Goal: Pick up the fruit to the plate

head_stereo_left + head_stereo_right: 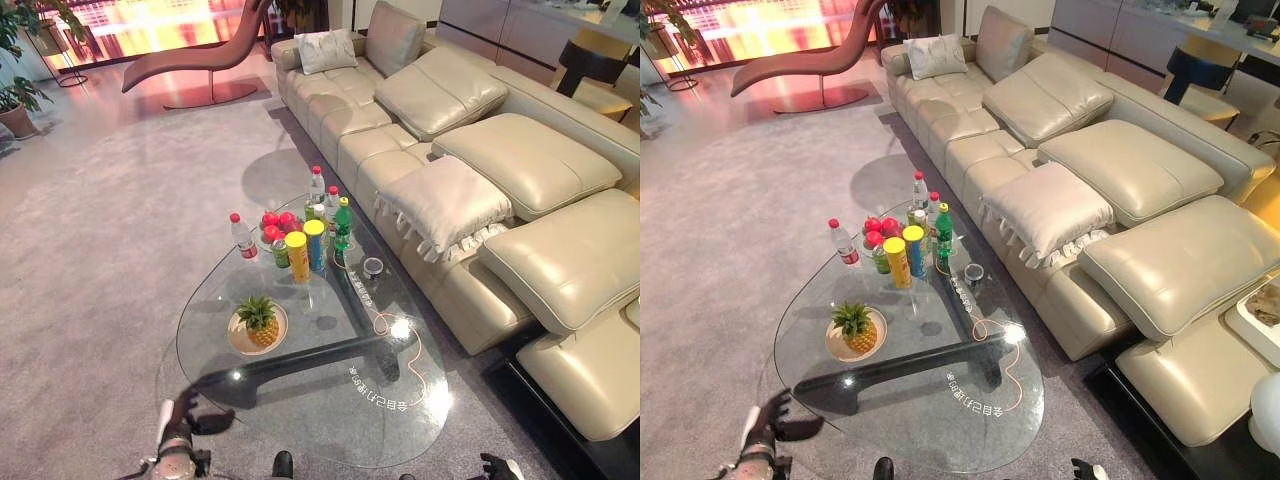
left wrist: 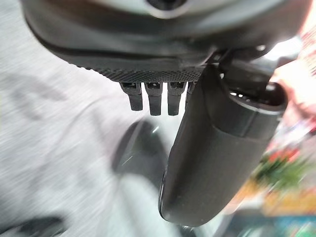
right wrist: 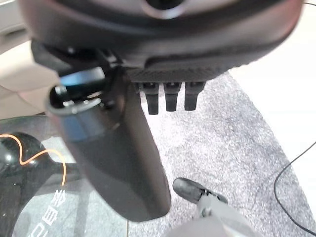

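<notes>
- Left hand (image 1: 181, 421): dark, at the lower left, just off the near left edge of the counter; fingers (image 2: 154, 100) straight and relaxed, thumb extended, holding nothing.
- Right hand (image 1: 497, 466): at the bottom right edge, over the carpet beside the counter's near right side; in the right wrist view its fingers (image 3: 169, 99) hang straight and the thumb stands free; empty.
- Counter (image 1: 220, 300): clear glass top, rounded triangular outline, on a dark base that shows through the glass; white lettering and a thin orange line run along the glass on the sofa side.
- Plate (image 1: 239, 341): round, pale, on the near left part of the counter.
- Pineapple (image 1: 261, 324): small, yellow body with green crown, standing upright on the plate.
- Red fruit (image 1: 279, 224): a cluster of round red pieces in a dish at the far end of the counter, well apart from the plate.
- Yellow can (image 1: 297, 256) and blue can (image 1: 315, 245): tall tubes, upright, side by side, just in front of the red fruit.
- Green bottle (image 1: 343, 224): upright, to the right of the tubes.
- Red-capped bottle (image 1: 243, 238): clear, upright, left of the red fruit.
- Sofa (image 1: 480, 170): cream leather, long, beyond the counter's right side, with loose cushions.
- Carpet (image 1: 90, 230): grey, under the counter.
</notes>
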